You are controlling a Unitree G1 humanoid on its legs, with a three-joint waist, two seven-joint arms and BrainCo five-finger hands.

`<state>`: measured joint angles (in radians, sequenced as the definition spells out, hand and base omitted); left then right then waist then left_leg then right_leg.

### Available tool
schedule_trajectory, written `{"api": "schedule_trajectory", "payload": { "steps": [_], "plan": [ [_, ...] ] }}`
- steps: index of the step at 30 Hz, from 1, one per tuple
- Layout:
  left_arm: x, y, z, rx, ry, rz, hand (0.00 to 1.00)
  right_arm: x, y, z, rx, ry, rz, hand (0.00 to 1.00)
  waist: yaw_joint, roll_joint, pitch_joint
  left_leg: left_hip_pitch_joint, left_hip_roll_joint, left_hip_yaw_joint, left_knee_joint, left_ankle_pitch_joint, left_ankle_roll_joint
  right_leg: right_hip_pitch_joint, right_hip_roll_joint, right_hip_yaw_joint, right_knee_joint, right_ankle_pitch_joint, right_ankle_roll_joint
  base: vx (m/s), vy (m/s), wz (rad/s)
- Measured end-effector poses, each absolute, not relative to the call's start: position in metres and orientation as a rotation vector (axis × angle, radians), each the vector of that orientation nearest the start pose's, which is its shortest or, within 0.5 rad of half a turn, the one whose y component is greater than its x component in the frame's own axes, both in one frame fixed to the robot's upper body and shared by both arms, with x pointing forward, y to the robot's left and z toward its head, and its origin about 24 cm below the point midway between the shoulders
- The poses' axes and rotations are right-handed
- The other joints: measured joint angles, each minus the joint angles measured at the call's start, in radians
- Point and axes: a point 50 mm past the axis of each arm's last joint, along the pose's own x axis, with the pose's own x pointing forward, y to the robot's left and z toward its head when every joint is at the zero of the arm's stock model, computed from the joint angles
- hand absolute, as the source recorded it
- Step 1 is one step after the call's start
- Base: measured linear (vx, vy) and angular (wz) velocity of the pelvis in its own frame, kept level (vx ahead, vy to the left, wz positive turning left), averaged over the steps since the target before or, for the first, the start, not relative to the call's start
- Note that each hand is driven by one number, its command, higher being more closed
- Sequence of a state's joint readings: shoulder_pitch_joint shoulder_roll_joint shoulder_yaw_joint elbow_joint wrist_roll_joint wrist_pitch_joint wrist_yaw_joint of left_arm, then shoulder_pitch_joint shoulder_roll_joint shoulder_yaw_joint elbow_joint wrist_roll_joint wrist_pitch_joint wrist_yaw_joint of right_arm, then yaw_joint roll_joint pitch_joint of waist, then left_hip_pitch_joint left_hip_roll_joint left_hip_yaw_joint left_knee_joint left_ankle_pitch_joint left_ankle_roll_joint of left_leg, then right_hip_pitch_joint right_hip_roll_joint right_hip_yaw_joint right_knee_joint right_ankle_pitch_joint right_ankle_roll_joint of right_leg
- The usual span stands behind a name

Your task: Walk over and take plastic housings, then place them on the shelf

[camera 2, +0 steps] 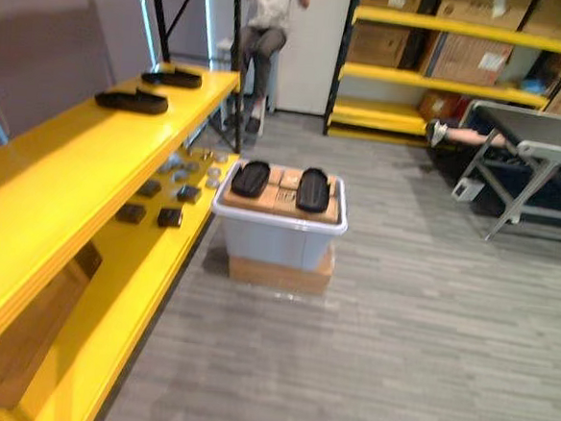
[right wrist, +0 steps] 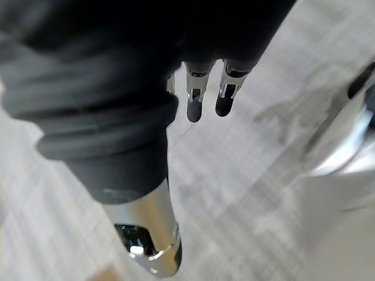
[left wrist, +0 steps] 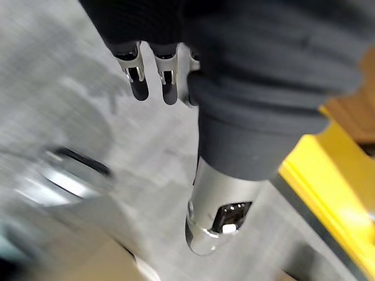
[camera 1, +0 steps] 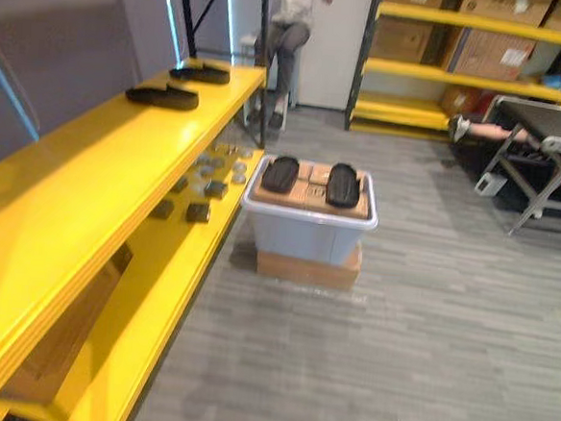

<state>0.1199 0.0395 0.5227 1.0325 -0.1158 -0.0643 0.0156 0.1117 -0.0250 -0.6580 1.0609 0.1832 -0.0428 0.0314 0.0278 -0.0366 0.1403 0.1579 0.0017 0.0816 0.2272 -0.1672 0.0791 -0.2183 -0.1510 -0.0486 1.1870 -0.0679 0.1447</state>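
Left hand (left wrist: 246,99) and right hand (right wrist: 117,105) hang over the grey floor (camera 1: 424,355), fingers straight and loose, holding nothing. Well ahead of both hands, two black oval plastic housings (camera 1: 281,174) lie side by side on a grey plastic bin (camera 1: 305,233). Two more black housings (camera 1: 161,96) rest on the yellow shelf (camera 1: 91,159), out on the left hand's side.

Two black housings (camera 2: 251,178) lie on a cardboard-topped grey bin (camera 2: 274,237) beside the yellow shelf (camera 2: 63,157).
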Motion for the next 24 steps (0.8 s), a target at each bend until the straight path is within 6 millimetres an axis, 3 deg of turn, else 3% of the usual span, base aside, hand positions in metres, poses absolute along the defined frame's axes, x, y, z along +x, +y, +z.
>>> {"api": "schedule_trajectory", "payload": {
  "steps": [1, 2, 3, 5, 6, 7, 8, 9, 10, 11, 12, 13, 14, 15, 16, 17, 18, 19, 20, 22, 24],
  "plan": [
    [0.079, 0.234, -0.156, -0.298, 0.992, 0.618, 0.00, 0.052, -0.236, -0.162, 0.466, 1.014, -0.744, 0.00, -0.015, 0.006, 0.004, 0.065, 0.023, -0.023, -0.037, -0.022, 0.027, -0.082, 0.003, -0.032, -0.062, -0.063, -0.032, 0.61, -0.132, 0.47],
    [0.088, 0.234, -0.155, -0.300, 0.973, 0.607, 0.00, 0.048, -0.236, -0.162, 0.465, 1.018, -0.750, 0.00, -0.029, 0.010, 0.006, 0.097, 0.051, -0.045, -0.045, -0.050, 0.029, -0.130, 0.018, -0.044, -0.159, -0.087, -0.020, 0.72, -0.234, 0.76],
    [0.100, 0.233, -0.152, -0.296, 0.950, 0.588, 0.00, 0.038, -0.236, -0.163, 0.464, 1.040, -0.767, 0.00, -0.047, 0.010, 0.011, 0.145, 0.079, -0.073, -0.056, -0.071, 0.033, -0.159, 0.035, -0.045, -0.367, -0.087, -0.018, 0.61, -0.315, 0.87],
    [0.106, 0.231, -0.151, -0.285, 0.939, 0.565, 0.00, 0.024, -0.236, -0.165, 0.458, 1.073, -0.787, 0.00, -0.065, -0.001, 0.008, 0.190, 0.087, -0.111, -0.071, -0.083, 0.051, -0.149, 0.026, -0.043, -0.712, -0.044, 0.000, 0.69, -0.397, 0.85],
    [0.109, 0.228, -0.150, -0.295, 0.930, 0.564, 0.00, 0.008, -0.237, -0.165, 0.453, 1.110, -0.809, 0.00, -0.079, -0.023, -0.001, 0.238, 0.077, -0.154, -0.083, -0.091, 0.039, -0.145, 0.002, -0.044, -0.838, 0.085, -0.027, 0.76, -0.440, 0.69],
    [0.109, 0.223, -0.152, -0.311, 0.934, 0.561, 0.00, 0.006, -0.239, -0.165, 0.455, 1.106, -0.823, 0.00, -0.081, -0.001, 0.002, 0.248, 0.094, -0.169, -0.072, -0.087, 0.029, -0.154, 0.013, -0.047, -0.787, 0.086, -0.037, 0.86, -0.475, 0.54],
    [0.106, 0.216, -0.154, -0.346, 0.937, 0.576, 0.00, 0.006, -0.241, -0.164, 0.461, 1.095, -0.838, 0.00, -0.075, 0.037, -0.004, 0.236, 0.128, -0.172, -0.007, -0.065, -0.008, -0.164, 0.037, -0.074, -0.708, 0.024, -0.115, 0.65, -0.342, 0.11],
    [0.105, 0.214, -0.154, -0.355, 0.941, 0.581, 0.00, 0.007, -0.244, -0.163, 0.462, 1.086, -0.845, 0.00, -0.073, 0.058, -0.006, 0.217, 0.149, -0.177, 0.051, -0.051, -0.046, -0.158, 0.056, -0.086, -0.687, -0.007, -0.126, 0.60, -0.292, 0.12],
    [0.103, 0.212, -0.155, -0.385, 0.934, 0.604, 0.00, 0.008, -0.241, -0.164, 0.471, 1.084, -0.838, 0.00, -0.072, 0.090, -0.001, 0.148, 0.184, -0.213, 0.237, 0.008, -0.167, -0.113, 0.090, -0.113, -0.679, -0.062, -0.145, 0.57, -0.263, 0.14],
    [0.098, 0.211, -0.156, -0.417, 0.929, 0.637, 0.00, 0.009, -0.238, -0.165, 0.483, 1.088, -0.829, 0.00, -0.067, 0.107, 0.005, 0.055, 0.198, -0.267, 0.464, 0.152, -0.312, -0.046, 0.122, -0.128, -0.695, -0.103, -0.167, 0.55, -0.237, 0.16],
    [0.094, 0.209, -0.157, -0.429, 0.934, 0.651, 0.00, 0.010, -0.237, -0.164, 0.484, 1.084, -0.825, 0.00, -0.066, 0.116, 0.009, 0.002, 0.200, -0.284, 0.587, 0.225, -0.334, -0.009, 0.141, -0.132, -0.715, -0.117, -0.172, 0.52, -0.185, 0.02],
    [0.085, 0.207, -0.159, -0.438, 0.954, 0.665, 0.00, 0.015, -0.237, -0.164, 0.486, 1.074, -0.816, 0.00, -0.061, 0.129, 0.018, -0.118, 0.216, -0.261, 0.834, 0.232, -0.330, 0.080, 0.186, -0.135, -0.775, -0.131, -0.190, 0.50, -0.124, -0.11],
    [0.073, 0.210, -0.161, -0.419, 0.988, 0.670, 0.00, 0.021, -0.233, -0.165, 0.499, 1.071, -0.806, 0.00, -0.052, 0.115, 0.034, -0.214, 0.242, -0.172, 0.984, 0.197, -0.310, 0.190, 0.213, -0.129, -0.853, -0.127, -0.214, 0.50, -0.104, -0.18],
    [0.067, 0.212, -0.162, -0.405, 1.006, 0.666, 0.00, 0.022, -0.230, -0.166, 0.502, 1.074, -0.800, 0.00, -0.045, 0.102, 0.043, -0.247, 0.249, -0.114, 1.002, 0.164, -0.285, 0.239, 0.214, -0.122, -0.890, -0.123, -0.226, 0.48, -0.092, -0.35],
    [0.054, 0.215, -0.163, -0.398, 1.033, 0.685, 0.00, 0.024, -0.229, -0.166, 0.486, 1.081, -0.782, 0.00, -0.023, 0.077, 0.032, -0.308, 0.251, -0.003, 0.946, 0.088, -0.221, 0.311, 0.210, -0.092, -0.957, -0.120, -0.223, 0.49, -0.072, -0.55],
    [0.046, 0.214, -0.164, -0.389, 1.053, 0.681, 0.00, 0.036, -0.234, -0.164, 0.471, 1.059, -0.767, 0.00, -0.006, 0.069, 0.033, -0.353, 0.239, 0.068, 0.801, 0.015, -0.185, 0.361, 0.203, -0.064, -1.004, -0.111, -0.209, 0.50, -0.046, -0.65],
    [0.043, 0.214, -0.165, -0.383, 1.066, 0.675, 0.00, 0.040, -0.237, -0.163, 0.458, 1.052, -0.763, 0.00, -0.003, 0.068, 0.037, -0.367, 0.220, 0.090, 0.683, -0.010, -0.187, 0.379, 0.196, -0.048, -1.020, -0.112, -0.205, 0.51, 0.043, -0.80],
    [0.036, 0.212, -0.166, -0.378, 1.089, 0.671, 0.00, 0.054, -0.241, -0.161, 0.436, 1.033, -0.747, 0.00, 0.004, 0.069, 0.037, -0.359, 0.170, 0.112, 0.376, -0.013, -0.181, 0.405, 0.181, -0.014, -1.043, -0.119, -0.191, 0.51, 0.130, -0.91],
    [0.032, 0.212, -0.168, -0.359, 1.117, 0.649, 0.00, 0.067, -0.243, -0.159, 0.387, 1.024, -0.700, 0.00, 0.018, 0.073, 0.035, -0.328, 0.130, 0.116, 0.188, 0.096, -0.096, 0.432, 0.170, 0.024, -1.053, -0.138, -0.162, 0.63, 0.175, -0.88],
    [0.036, 0.221, -0.166, -0.309, 1.113, 0.625, 0.00, 0.083, -0.235, -0.156, 0.307, 1.012, -0.598, 0.00, 0.005, 0.037, 0.017, -0.281, 0.079, 0.133, 0.105, 0.096, -0.084, 0.444, 0.122, 0.026, -1.059, -0.133, -0.149, 0.63, 0.154, -0.17],
    [0.052, 0.224, -0.163, -0.280, 1.079, 0.587, 0.00, 0.108, -0.234, -0.144, 0.202, 0.925, -0.507, 0.00, -0.003, 0.037, 0.014, -0.249, 0.051, 0.138, 0.050, 0.078, -0.076, 0.386, 0.097, 0.026, -0.928, -0.150, -0.118, 0.40, 0.103, 0.08]
  ]
}}
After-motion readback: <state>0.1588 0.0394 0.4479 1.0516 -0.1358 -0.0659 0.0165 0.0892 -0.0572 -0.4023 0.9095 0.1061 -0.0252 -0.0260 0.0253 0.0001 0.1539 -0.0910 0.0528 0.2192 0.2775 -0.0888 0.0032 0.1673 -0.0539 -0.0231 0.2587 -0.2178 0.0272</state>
